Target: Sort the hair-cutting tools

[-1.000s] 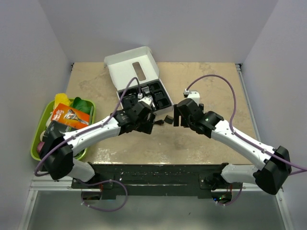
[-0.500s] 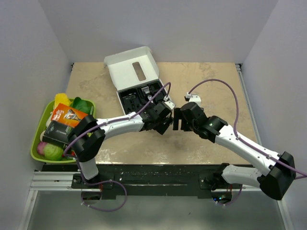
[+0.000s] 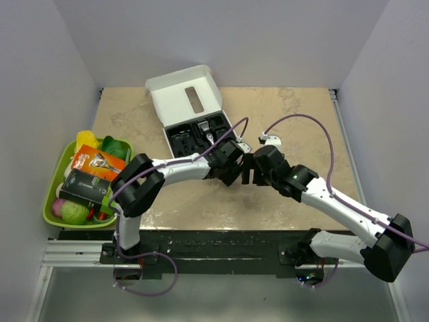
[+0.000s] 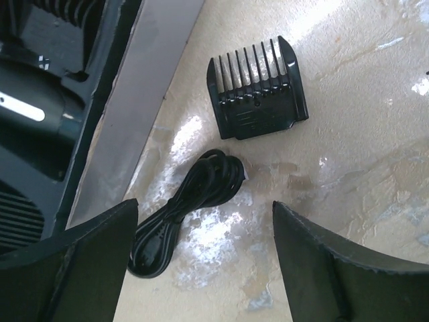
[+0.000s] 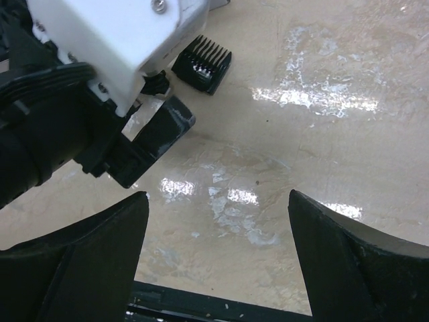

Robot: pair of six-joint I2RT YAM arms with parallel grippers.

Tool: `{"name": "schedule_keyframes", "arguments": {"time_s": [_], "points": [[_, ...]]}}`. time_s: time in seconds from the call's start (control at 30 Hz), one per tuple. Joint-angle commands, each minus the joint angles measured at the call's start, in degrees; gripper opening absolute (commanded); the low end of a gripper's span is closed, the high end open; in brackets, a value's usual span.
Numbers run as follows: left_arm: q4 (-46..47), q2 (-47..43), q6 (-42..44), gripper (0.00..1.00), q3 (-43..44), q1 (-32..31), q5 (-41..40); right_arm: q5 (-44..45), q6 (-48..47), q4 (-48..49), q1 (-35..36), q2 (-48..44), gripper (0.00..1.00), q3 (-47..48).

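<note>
Hovering low over the worktop (image 4: pixel 375 134), the left gripper (image 4: pixel 204 228) stood wide open with nothing in it. The coiled black cord (image 4: pixel 191 204) lay on the surface beneath it, toward 7 o'clock of the gap. A black comb attachment (image 4: pixel 258 90) lay flat at 1 o'clock from the cord, near it but apart, teeth pointing away. The black insert (image 4: pixel 47 154) of the white box (image 3: pixel 184 97) filled the 9 o'clock side of the left wrist view. A dark rounded body with a pale stripe sat in it, possibly the clipper; I could not tell for sure.

The right gripper (image 5: pixel 214 221) was also spread wide and empty, over bare worktop just at 3 o'clock of the left one, which crowded the 10 o'clock corner of its own view.

The step in hand looked like a pick-up of the cord or the comb. For the cord, the next move would call for a short descent and a close across the bundled loops, with care not to snag the box edge just beside it.

The worktop was glossy beige stone-look, throwing bright glare patches. Plain pale walls closed it in, and a green tray (image 3: pixel 49 201) of packets sat at its 9 o'clock edge.
</note>
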Motion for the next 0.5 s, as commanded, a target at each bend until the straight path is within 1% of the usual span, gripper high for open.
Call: {"name": "schedule_keyframes", "arguments": {"time_s": [0.0, 0.03, 0.1, 0.13, 0.17, 0.2, 0.27, 0.3, 0.37, 0.4, 0.47], "points": [[3.09, 1.08, 1.59, 0.82, 2.18, 1.60, 4.33, -2.06, 0.11, 3.83, 0.50, -1.30, 0.89, -0.31], [3.00, 1.25, 1.68, 0.79, 2.18, 1.69, 5.03, -2.15, 0.02, 4.01, 0.50, -1.21, 0.89, -0.31], [2.91, 1.69, 1.85, 0.75, 2.27, 1.96, 5.66, -2.24, -0.06, 4.54, 0.50, -1.12, 0.89, -0.14], [2.65, 1.87, 1.94, 0.70, 2.27, 2.04, 5.83, -2.24, -0.06, 4.63, 0.59, -0.77, 0.89, -0.14], [2.39, 2.04, 1.94, 0.67, 2.27, 2.13, 6.09, -2.24, -0.15, 4.71, 0.50, -0.60, 0.89, -0.05], [2.21, 2.22, 1.94, 0.59, 2.01, 2.48, 6.44, -2.32, -0.15, 4.80, 0.50, -0.51, 0.89, 0.04], [2.03, 1.96, 1.77, 0.50, 1.40, 2.75, 6.80, -2.32, -0.15, 4.80, 0.50, -0.42, 0.89, 0.04], [2.12, 1.44, 1.85, 0.44, 0.44, 3.01, 6.89, -2.24, -0.24, 4.80, 0.59, -0.59, 0.89, -0.14], [1.86, 0.82, 1.85, 0.36, -0.36, 3.54, 7.41, -2.24, -0.15, 4.72, 0.50, -0.77, 0.89, -0.31], [1.86, 0.12, 1.77, 0.26, -0.89, 3.97, 7.59, -2.15, -0.07, 4.72, 0.50, -0.94, 0.89, -0.31], [1.86, -0.76, 1.59, 0.16, -1.59, 4.24, 8.03, -2.24, 0.02, 4.63, 0.50, -1.29, 0.89, -0.31]]}}
